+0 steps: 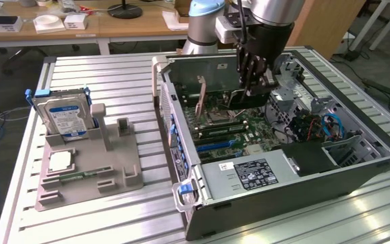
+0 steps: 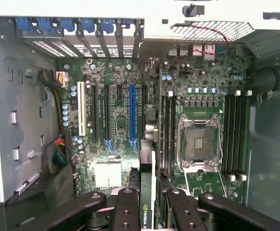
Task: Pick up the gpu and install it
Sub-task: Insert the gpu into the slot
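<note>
Gpu (image 1: 248, 99): one card, held on edge inside the open computer case (image 1: 357, 170), above the motherboard (image 2: 115, 130). In the wrist view you see its thin edge, with a green NVIDIA mark, between the fingers (image 2: 125, 211). You cannot tell whether it touches the board.

Gripper (image 1: 251, 90): one, black, reaching down into the case from above. It is clamped on the gpu, with fingers on both faces of the card.

Motherboard: lies on the case's floor, uncovered. On it you find a blue expansion slot (image 2: 132, 115) among black and white ones, and a processor socket (image 2: 199, 142) in a metal frame.

Power supply (image 1: 249, 175): grey box with a dark label, in the case's near corner in the exterior view.

Grey holder (image 1: 107, 173): outside the case, on the exterior view's left of it, resting on the slatted metal table (image 1: 114, 76).

Hard drive (image 1: 61, 118): stands upright in the holder, blue-white label showing, well apart from the case.

Processor chip (image 1: 59, 161): lies flat on the holder, also well apart from the case.
</note>
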Controlling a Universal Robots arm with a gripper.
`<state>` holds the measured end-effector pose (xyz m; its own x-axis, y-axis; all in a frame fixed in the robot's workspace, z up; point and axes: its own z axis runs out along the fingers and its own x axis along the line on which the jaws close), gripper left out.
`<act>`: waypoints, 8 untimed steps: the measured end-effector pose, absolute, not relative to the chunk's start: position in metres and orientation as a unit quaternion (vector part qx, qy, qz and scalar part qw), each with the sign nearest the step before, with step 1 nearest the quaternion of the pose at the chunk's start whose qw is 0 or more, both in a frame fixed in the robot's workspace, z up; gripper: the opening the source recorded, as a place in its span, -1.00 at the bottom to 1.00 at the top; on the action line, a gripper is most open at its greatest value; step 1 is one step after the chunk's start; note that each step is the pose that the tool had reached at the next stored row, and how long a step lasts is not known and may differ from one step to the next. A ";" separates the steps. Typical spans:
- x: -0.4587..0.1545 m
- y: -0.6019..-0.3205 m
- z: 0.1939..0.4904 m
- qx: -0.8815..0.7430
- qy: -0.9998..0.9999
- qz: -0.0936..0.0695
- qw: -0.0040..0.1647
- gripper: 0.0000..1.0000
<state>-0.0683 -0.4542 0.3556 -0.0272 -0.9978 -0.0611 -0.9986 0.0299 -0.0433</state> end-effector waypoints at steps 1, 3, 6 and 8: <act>-0.069 -0.454 0.354 -0.696 0.717 0.006 0.037 -0.47; -0.069 -0.454 0.352 -0.697 0.717 0.006 0.037 -0.47; -0.070 -0.455 0.348 -0.696 0.717 0.006 0.037 -0.47; -0.070 -0.455 0.345 -0.697 0.717 0.006 0.037 -0.47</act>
<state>-0.0700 -0.4549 0.3453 -0.0270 -0.9978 -0.0611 -0.9986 0.0297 -0.0433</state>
